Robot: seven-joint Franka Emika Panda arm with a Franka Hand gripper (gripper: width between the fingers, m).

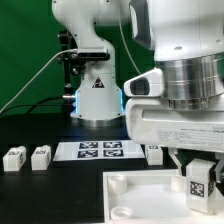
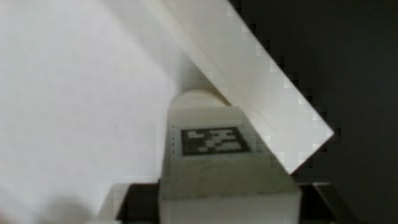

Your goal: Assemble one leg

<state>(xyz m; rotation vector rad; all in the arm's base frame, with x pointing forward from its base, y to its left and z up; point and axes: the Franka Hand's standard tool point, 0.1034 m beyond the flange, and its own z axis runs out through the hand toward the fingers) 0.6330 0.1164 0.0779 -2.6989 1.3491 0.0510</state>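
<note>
My gripper [image 1: 199,172] is shut on a leg [image 1: 198,184], a small white block with a black-and-white tag on its face. It holds the leg upright over the near right corner of the big white square tray-like piece [image 1: 135,195]. In the wrist view the held leg [image 2: 222,150] fills the middle between the dark fingers [image 2: 139,205], with the white tray piece [image 2: 71,90] and its raised edge [image 2: 267,80] behind it. Two more legs [image 1: 14,158] [image 1: 41,156] stand at the exterior view's left, and another [image 1: 154,152] beside the marker board.
The marker board [image 1: 99,150] lies flat on the black table between the loose legs. The robot's white base [image 1: 97,95] stands behind it, in front of a green backdrop.
</note>
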